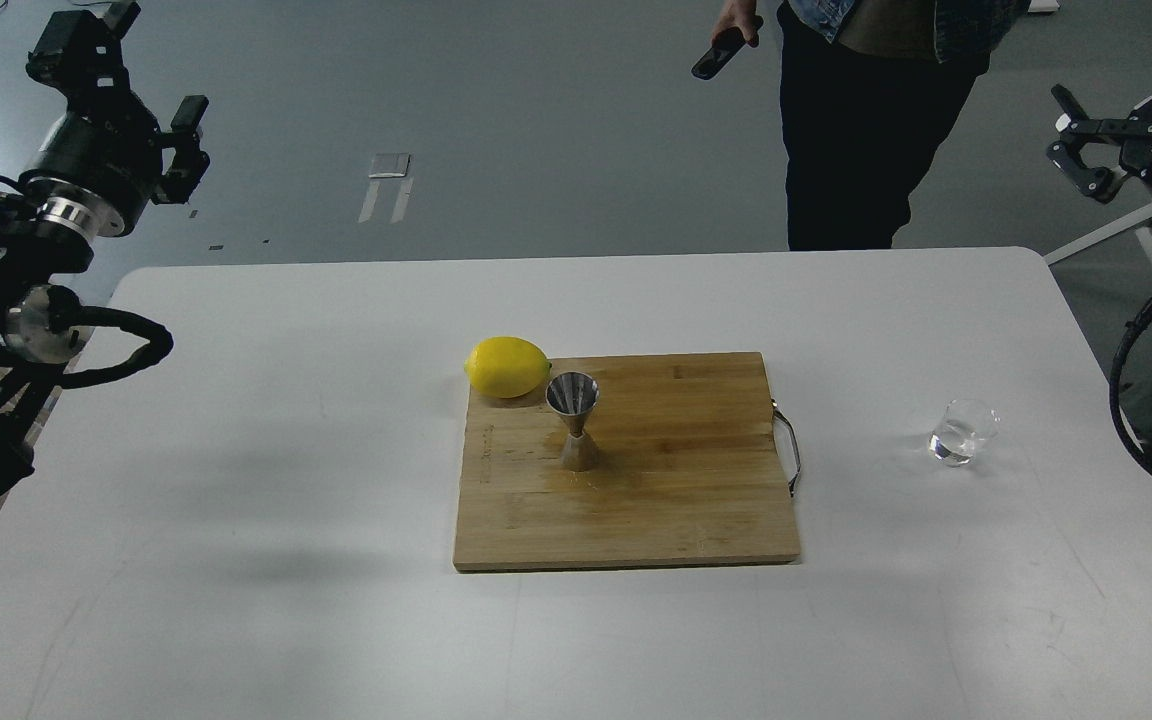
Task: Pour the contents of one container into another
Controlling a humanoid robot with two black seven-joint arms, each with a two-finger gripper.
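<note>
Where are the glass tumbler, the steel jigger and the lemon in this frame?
glass tumbler (963,432), head view, on its clear side wall.
steel jigger (573,393), head view, on its upper cone.
lemon (507,366), head view, on the middle of its yellow skin.
</note>
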